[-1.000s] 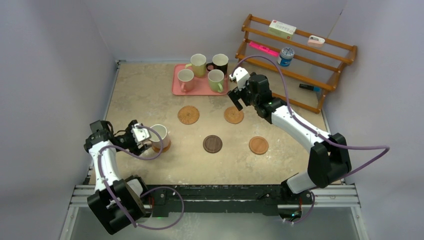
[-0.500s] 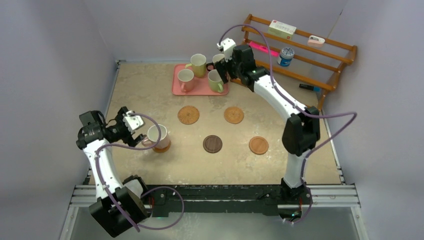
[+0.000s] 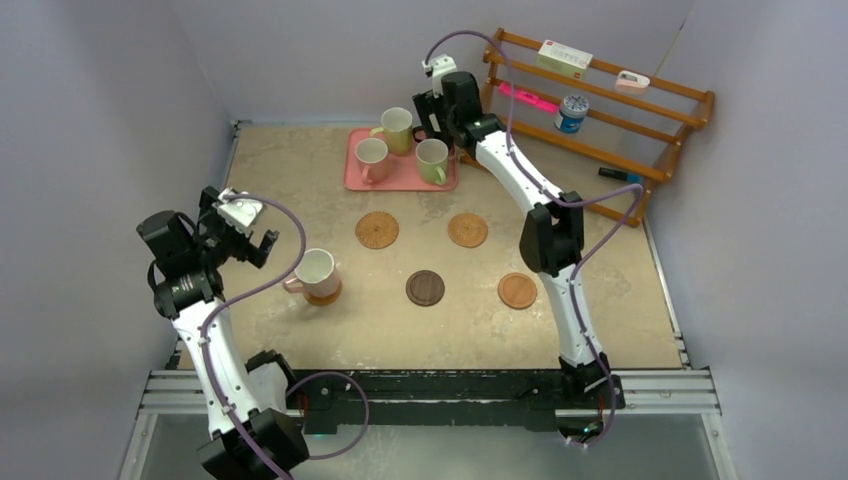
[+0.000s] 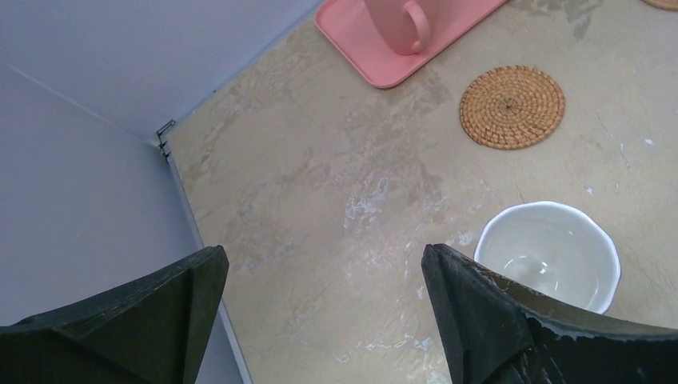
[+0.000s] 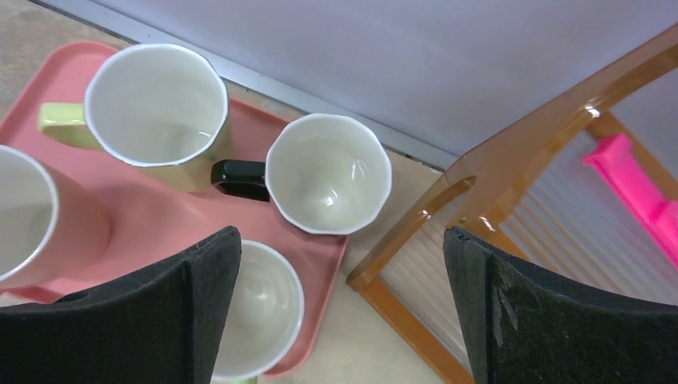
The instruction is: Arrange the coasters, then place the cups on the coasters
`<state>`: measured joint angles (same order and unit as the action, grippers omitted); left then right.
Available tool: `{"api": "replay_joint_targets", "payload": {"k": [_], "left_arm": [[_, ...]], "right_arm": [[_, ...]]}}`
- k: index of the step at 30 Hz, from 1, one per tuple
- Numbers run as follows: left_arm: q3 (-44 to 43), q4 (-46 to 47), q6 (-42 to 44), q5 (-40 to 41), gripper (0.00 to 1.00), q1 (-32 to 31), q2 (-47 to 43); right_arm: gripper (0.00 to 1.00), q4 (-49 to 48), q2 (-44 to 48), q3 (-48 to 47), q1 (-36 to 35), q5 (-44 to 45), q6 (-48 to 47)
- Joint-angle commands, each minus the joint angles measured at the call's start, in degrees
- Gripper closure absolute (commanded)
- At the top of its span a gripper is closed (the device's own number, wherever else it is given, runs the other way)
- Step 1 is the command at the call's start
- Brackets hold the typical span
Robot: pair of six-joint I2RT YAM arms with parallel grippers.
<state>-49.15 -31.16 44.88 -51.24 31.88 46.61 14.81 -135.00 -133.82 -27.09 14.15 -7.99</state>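
Five round coasters lie spread over the middle of the beige stone-look table [image 3: 290, 180], so I'd say the arranging is done and the cups are the job now. One is home: a pink ceramic mug with a white inside [image 3: 318, 270] stands on the tan coaster at the near left [image 3: 327, 297], its handle to the left. The left gripper [image 3: 243, 230] hangs above the table to the left of it, well clear, fingers spread wide and empty.

Four coasters are bare: a tan woven disc [image 3: 377, 230] and a second tan woven disc [image 3: 467, 230] in the far row, and a dark brown disc [image 3: 425, 288] and an orange-brown disc [image 3: 517, 291] nearer. Four mugs wait on the pink rectangular tray [image 3: 395, 183] at the far edge.

The right gripper [image 5: 342, 240] is stretched out over the tray's far right corner, above the black ceramic mug [image 5: 328, 172], fingers wide apart with nothing in them. That mug looks to be the next pick.

It is a tight spot. The black handle points left at the pale yellow mug [image 5: 156, 104], the light green mug [image 5: 256, 308] sits just beside on the near side, and the wooden rack [image 5: 512, 144] stands close on the right. I'd expect a straight drop, one finger inside the rim, then a clean lift before the carry to a bare coaster.
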Motion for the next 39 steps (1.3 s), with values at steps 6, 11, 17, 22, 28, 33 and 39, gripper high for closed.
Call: {"api": "replay_joint_targets", "payload": {"k": [6,11,17,22,28,33,39], "left_arm": [[7.2,17.1,-15.7,4.5,0.00,0.6,-2.7],[8.0,17.3,-16.3,4.1,0.00,0.6,-4.5],[9.2,18.2,-16.1,3.4,0.00,0.6,-3.4],[9.4,18.2,-15.8,2.7,0.00,0.6,-1.8],[9.6,17.8,-15.1,2.8,0.00,0.6,-0.7],[9.9,17.6,-14.6,2.6,0.00,0.6,0.2],[9.8,17.6,-14.5,2.6,0.00,0.6,1.0]], "right_arm": [[0.02,-6.3,-7.2,-8.1,-0.3,1.6,1.2],[0.02,-6.6,-10.2,-10.7,-0.4,4.5,-0.6],[0.03,-5.7,-11.0,-8.7,-0.3,3.8,-3.7],[0.07,-5.4,-12.5,-10.2,-0.4,0.7,-4.7],[0.14,-4.4,-15.7,-13.1,-0.4,-2.4,-7.0],[0.26,-2.2,-17.6,-14.3,-0.4,-6.7,-7.5],[0.61,-1.6,-18.3,-15.9,-0.4,-9.1,-7.7]]}}
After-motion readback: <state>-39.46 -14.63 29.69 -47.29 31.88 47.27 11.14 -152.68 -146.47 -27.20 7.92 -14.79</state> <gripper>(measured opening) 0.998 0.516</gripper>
